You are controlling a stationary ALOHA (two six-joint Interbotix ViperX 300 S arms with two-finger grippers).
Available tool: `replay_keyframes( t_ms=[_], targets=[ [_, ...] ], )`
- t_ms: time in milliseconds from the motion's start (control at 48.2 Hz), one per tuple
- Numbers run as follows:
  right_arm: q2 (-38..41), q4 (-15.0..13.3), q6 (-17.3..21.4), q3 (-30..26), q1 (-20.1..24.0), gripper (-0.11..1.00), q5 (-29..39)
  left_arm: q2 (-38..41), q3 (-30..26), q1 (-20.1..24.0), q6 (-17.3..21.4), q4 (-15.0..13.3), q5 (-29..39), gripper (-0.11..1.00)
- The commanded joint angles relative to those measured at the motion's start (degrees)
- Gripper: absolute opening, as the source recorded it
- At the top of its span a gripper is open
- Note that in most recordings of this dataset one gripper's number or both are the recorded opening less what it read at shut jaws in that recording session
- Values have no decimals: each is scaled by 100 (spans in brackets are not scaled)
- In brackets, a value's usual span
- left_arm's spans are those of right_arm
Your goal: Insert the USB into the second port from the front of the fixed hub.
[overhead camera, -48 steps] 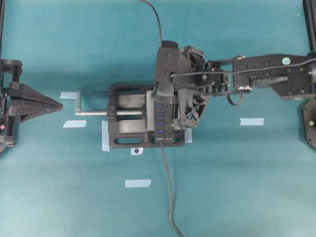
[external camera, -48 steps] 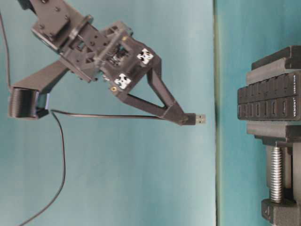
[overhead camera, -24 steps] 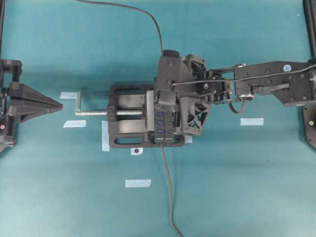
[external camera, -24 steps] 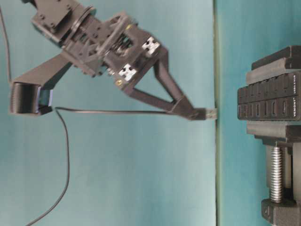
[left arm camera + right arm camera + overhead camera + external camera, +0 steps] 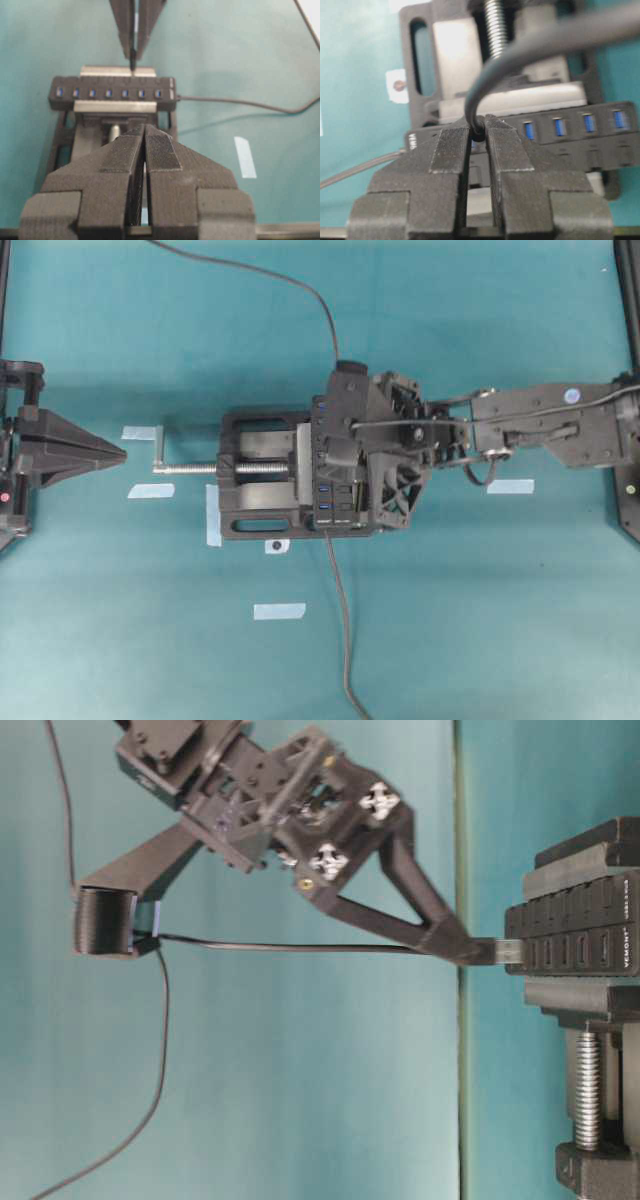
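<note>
The fixed hub [image 5: 324, 495] is a narrow black bar with blue ports, clamped in a black vise [image 5: 255, 475]. My right gripper [image 5: 338, 478] hovers over it, shut on the USB [image 5: 497, 952], whose thin black cable [image 5: 300, 947] trails back. In the table-level view the plug tip touches the hub's port face [image 5: 575, 945]. In the right wrist view my gripper [image 5: 478, 132] pinches the plug near the hub's labelled end, left of several open blue ports [image 5: 559, 127]. I cannot tell which port it meets. My left gripper [image 5: 120, 452] is shut and empty, far left.
The vise's silver screw [image 5: 190, 468] and handle point toward my left gripper. The hub's own cable [image 5: 340, 620] runs to the table's front edge. Pale tape strips [image 5: 279, 611] [image 5: 510, 486] [image 5: 150, 490] lie on the teal mat. The left wrist view shows the hub [image 5: 112, 92] ahead.
My right gripper carried the USB along the hub toward its front end and down, until the plug tip reached the hub's port face. My left gripper has not moved.
</note>
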Motion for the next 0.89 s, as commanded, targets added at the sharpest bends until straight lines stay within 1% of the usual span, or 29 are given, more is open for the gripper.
replay_keyframes(
  t_ms=[0, 187, 456, 871],
  targets=[
    [-18, 9, 70, -44, 62, 6, -79, 26, -97, -9, -9, 0, -26, 0],
    [97, 9, 70, -44, 70, 6, -123, 26, -97, -9, -9, 9, -26, 0],
    [167, 9, 70, -44, 70, 6, -123, 26, -97, 0, -149, 9, -26, 0],
    [281, 9, 70, -44, 70, 6, -123, 26, -88, -9, -158, 9, -26, 0]
  ],
)
